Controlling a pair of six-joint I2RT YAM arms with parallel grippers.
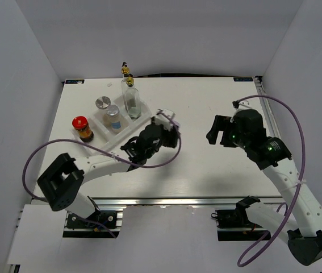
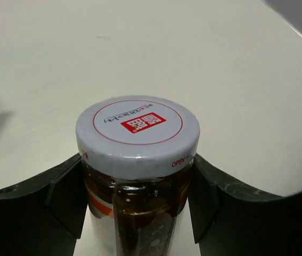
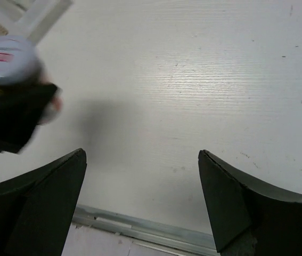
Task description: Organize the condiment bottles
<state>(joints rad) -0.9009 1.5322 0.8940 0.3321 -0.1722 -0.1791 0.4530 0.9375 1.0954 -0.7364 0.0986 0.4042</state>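
My left gripper is shut on the small white-lidded jar, just right of the white rack. Its dark fingers press both sides of the brown glass below the lid. The jar also shows blurred in the right wrist view. In the rack stand two silver-lidded shakers and a clear cruet. A second cruet stands behind the first. The red-lidded brown jar stands in the rack's left end. My right gripper hangs open and empty over bare table.
The table's front edge with its metal rail lies just below the right gripper. White walls enclose the table on the left, back and right. A purple cable loops by the right arm.
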